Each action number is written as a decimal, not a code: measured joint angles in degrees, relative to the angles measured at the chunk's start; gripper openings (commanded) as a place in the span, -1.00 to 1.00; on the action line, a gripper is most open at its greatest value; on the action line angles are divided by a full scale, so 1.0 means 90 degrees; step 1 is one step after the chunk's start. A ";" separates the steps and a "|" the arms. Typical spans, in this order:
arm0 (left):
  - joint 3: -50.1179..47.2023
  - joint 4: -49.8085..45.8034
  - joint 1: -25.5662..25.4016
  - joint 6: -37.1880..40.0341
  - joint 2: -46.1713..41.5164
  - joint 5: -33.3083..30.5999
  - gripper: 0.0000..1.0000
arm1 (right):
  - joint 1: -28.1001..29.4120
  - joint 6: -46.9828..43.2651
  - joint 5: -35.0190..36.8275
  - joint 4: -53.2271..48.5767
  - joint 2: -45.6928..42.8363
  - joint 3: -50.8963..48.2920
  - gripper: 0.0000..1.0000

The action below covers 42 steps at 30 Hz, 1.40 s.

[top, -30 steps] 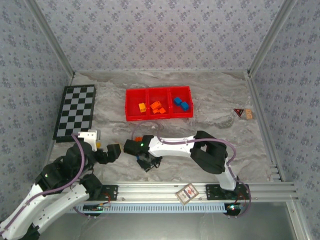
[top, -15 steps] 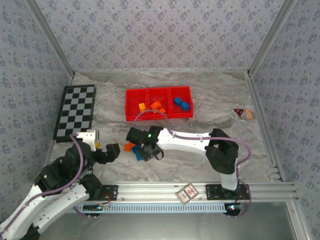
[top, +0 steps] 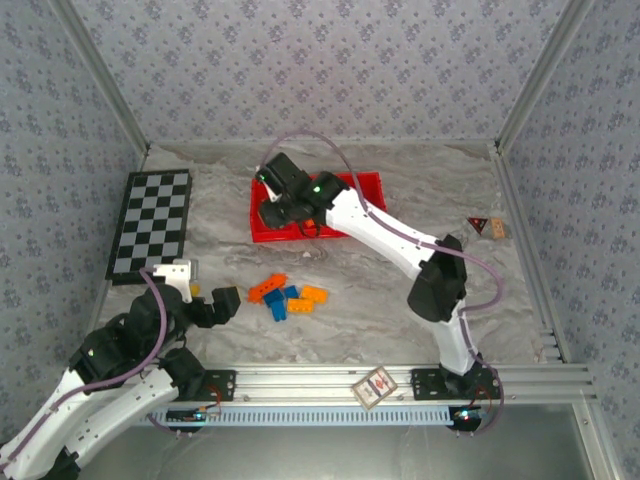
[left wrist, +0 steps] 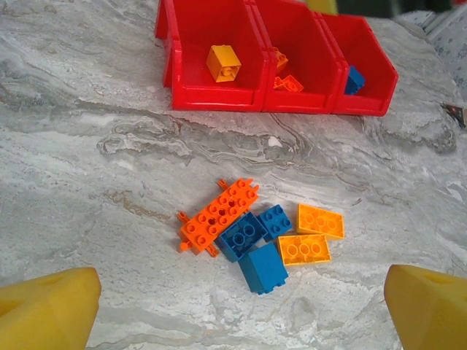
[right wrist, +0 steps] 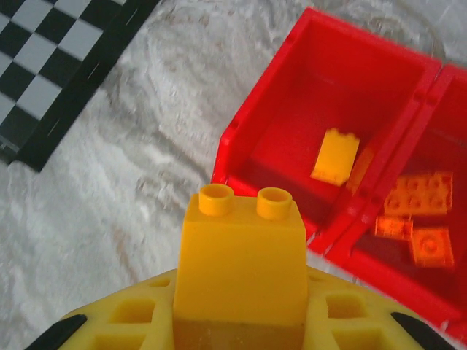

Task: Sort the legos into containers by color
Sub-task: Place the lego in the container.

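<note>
Your grey marbled table [top: 394, 305] carries the red tray [top: 366, 178] toward the back. Your right gripper [top: 272, 212] hangs over the tray's left end, clamped on a yellow brick [right wrist: 243, 255]. Your left gripper [top: 224, 302] sits spread and empty near the loose pile of bricks [left wrist: 255, 237].

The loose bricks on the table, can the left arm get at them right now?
Probably yes. The left gripper is open and faces the loose bricks with nothing standing between them, and the right gripper is far off, over the red tray.
</note>
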 measured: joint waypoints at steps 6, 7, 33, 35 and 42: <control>0.0000 0.0000 -0.0029 -0.0002 0.0000 -0.0090 0.99 | -0.0420 -0.0347 -0.0163 0.0308 0.1166 0.0699 -0.36; 0.0000 0.0000 -0.0029 -0.0002 0.0000 -0.0104 0.99 | -0.0471 -0.0372 -0.0211 0.0352 0.1326 0.0780 -0.36; -0.0007 0.0000 -0.0029 -0.0068 0.0005 -0.0158 0.99 | -0.0789 -0.0454 -0.0857 0.0760 0.2664 0.1773 0.16; -0.0007 0.0000 -0.0029 -0.0070 0.0007 -0.0158 0.99 | -0.0760 -0.0459 -0.0852 0.0755 0.2453 0.1520 0.18; -0.0007 -0.0002 -0.0029 -0.0068 0.0107 -0.0153 0.99 | -0.0614 -0.0731 -0.0733 0.0811 0.0789 -0.0114 0.29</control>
